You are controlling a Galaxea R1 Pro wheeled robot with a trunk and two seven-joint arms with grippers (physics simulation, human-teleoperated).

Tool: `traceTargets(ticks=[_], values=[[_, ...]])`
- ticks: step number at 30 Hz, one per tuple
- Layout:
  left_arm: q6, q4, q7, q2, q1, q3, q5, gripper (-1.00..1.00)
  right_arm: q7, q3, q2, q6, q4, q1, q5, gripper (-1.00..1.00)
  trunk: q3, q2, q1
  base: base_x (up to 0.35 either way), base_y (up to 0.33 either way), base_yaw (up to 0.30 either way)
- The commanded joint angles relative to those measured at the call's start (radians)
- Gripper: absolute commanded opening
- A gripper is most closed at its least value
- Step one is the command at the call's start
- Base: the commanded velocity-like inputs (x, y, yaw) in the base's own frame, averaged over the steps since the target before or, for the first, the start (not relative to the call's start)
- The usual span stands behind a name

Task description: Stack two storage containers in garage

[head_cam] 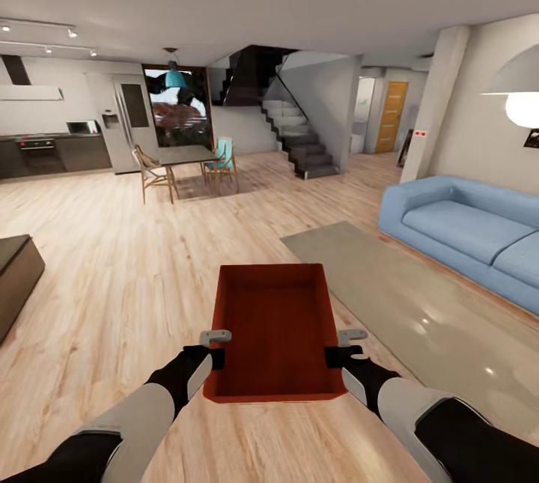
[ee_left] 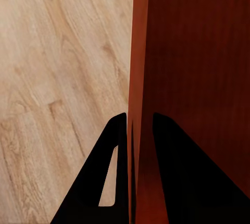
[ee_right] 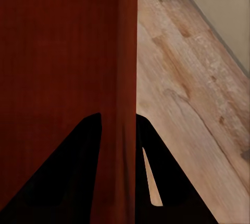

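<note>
An orange-red storage container (head_cam: pixel 273 329), open-topped and empty, hangs in front of me above the light wood floor of the living room. My left gripper (head_cam: pixel 215 354) is shut on its left wall and my right gripper (head_cam: pixel 335 354) is shut on its right wall. In the left wrist view the black fingers (ee_left: pixel 117 182) straddle the thin red wall (ee_left: pixel 139 78). The right wrist view shows the same clamp, fingers (ee_right: pixel 156 172) on either side of the wall (ee_right: pixel 127 67). The garage is out of view.
A blue sofa (head_cam: pixel 468 232) stands at the right behind a pale rug (head_cam: pixel 389 281). A dark low bench (head_cam: pixel 15 277) sits at the left. Further off are a dining table with chairs (head_cam: pixel 183 165), a kitchen (head_cam: pixel 52 146), stairs (head_cam: pixel 299 138) and a wooden door (head_cam: pixel 391 116).
</note>
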Motion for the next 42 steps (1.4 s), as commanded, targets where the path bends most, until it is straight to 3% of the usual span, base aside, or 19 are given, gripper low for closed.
traceTargets(ticks=[1,9,17,24,42], values=[[0.009,-0.003,0.015,0.0,-0.001,0.0,-0.026,-1.0,-0.009,0.0,-0.005,-0.005,0.003,-0.001,-0.015,-1.0,-0.002,-0.002,0.001,0.322,0.0,0.0],[0.008,-0.003,0.015,0.0,-0.001,0.0,-0.026,-1.0,-0.009,0.0,-0.004,-0.005,0.003,-0.001,-0.015,-1.0,-0.002,-0.002,0.001,0.322,0.0,0.022],[0.008,-0.004,0.016,0.0,-0.001,0.0,-0.027,-1.0,-0.01,0.0,-0.004,-0.005,0.003,-0.001,-0.015,-1.0,-0.002,-0.002,0.001,0.28,0.0,0.269],[0.008,-0.005,0.018,0.0,-0.001,0.0,-0.027,-1.0,-0.009,0.0,-0.004,-0.005,0.003,-0.001,-0.015,-1.0,-0.002,-0.002,0.001,0.032,0.0,0.208],[0.008,-0.005,0.018,0.0,-0.001,0.0,-0.027,-1.0,-0.009,0.0,-0.004,-0.005,0.003,-0.002,-0.015,-1.0,0.013,-0.002,0.001,0.0,0.0,0.005]])
